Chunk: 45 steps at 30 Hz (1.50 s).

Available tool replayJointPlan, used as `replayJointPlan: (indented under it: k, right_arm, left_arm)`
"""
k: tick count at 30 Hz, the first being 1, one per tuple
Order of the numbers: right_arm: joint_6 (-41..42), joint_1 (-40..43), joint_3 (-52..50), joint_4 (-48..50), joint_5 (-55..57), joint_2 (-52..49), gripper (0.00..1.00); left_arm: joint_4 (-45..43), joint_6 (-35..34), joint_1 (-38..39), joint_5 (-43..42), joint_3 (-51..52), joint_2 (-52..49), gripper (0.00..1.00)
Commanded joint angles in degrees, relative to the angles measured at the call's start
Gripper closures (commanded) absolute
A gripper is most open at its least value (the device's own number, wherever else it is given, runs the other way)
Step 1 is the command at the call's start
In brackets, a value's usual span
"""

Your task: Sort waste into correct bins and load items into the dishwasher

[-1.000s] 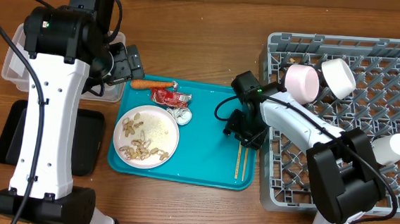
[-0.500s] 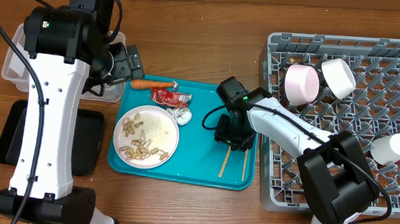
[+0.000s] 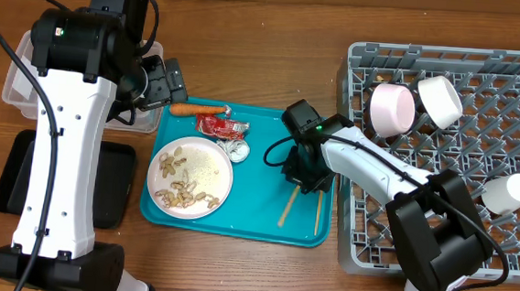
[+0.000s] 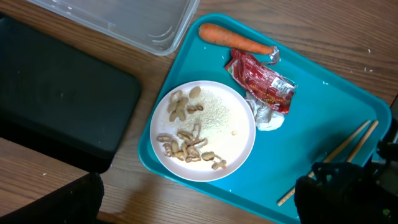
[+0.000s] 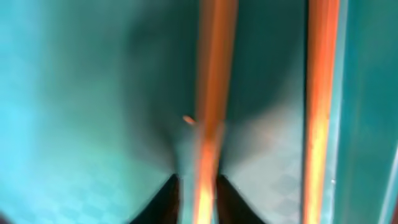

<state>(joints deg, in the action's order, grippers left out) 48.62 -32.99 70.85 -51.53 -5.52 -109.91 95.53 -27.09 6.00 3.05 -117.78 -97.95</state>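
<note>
Wooden chopstick (image 5: 210, 74): apparently pinched between right gripper (image 5: 198, 188) fingers, view blurred. Second chopstick (image 5: 320, 93) just right. Left gripper (image 3: 163, 84): fingers spread apart.

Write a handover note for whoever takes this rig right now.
Left gripper: open, empty, beside the clear tub.
Right gripper: down on the teal tray, apparently shut on one chopstick; the other chopstick lies loose beside it.
Done: pink bowl, white bowl and cup are in the rack.
Left: both chopsticks, the plate with scraps, the carrot, red wrapper and foil ball. Nothing shows in the tub or black tray.
</note>
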Motion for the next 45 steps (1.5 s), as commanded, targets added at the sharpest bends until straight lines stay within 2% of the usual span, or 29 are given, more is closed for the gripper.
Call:
replayJointPlan:
  k: [1, 5, 15, 24, 27, 29, 32, 35, 37, 42, 45]
  right_arm:
    - [0.48, 0.26, -0.35, 0.94, 0.90, -0.55, 0.94]
    - [-2.69, 0.26, 0.52, 0.31, 0.46, -0.26, 0.96]
    - [-23.65, 0.26, 14.19, -8.35, -2.45, 6.58, 0.96]
    - [-32.17, 5.51, 22.10, -15.23, -1.07, 12.87, 0.96]
    - [-32.02, 7.74, 22.05, -17.42, -5.46, 13.46, 0.96]
    - [-27.82, 7.96, 21.05, -18.18, -5.33, 12.83, 0.95]
    - [-20.46, 6.12, 16.85, -15.45, -2.58, 11.23, 0.67]
    - [-14.91, 3.06, 11.52, -10.75, -0.57, 9.25, 0.53]
    - [-11.89, 1.14, 8.55, -8.02, 0.13, 7.48, 0.51]
    - [-3.08, -1.33, 4.44, -4.17, 2.84, 3.80, 0.37]
    - [-0.13, -1.36, 3.08, -2.14, 5.55, 2.38, 0.36]
  left_arm:
    - [-0.22, -0.81, 0.02, 0.11, -0.46, -0.20, 0.00]
    - [-0.22, -0.79, 0.02, 0.11, -0.46, -0.20, 0.00]
    - [-0.22, -0.79, 0.02, 0.11, -0.46, -0.20, 0.00]
    - [-0.22, -0.81, 0.02, 0.11, -0.46, -0.20, 0.00]
    - [-0.22, -0.79, 0.02, 0.11, -0.46, -0.20, 0.00]
    - [-0.22, -0.79, 0.02, 0.11, -0.46, -0.20, 0.00]
    - [-0.22, -0.81, 0.02, 0.11, -0.46, -0.20, 0.00]
    - [-0.22, -0.81, 0.02, 0.11, -0.44, -0.20, 0.00]
    - [-0.22, -0.81, 0.02, 0.11, -0.46, -0.20, 0.00]
    - [-0.22, -0.79, 0.02, 0.11, -0.44, -0.20, 0.00]
    - [-0.22, -0.79, 0.02, 0.11, -0.46, -0.20, 0.00]
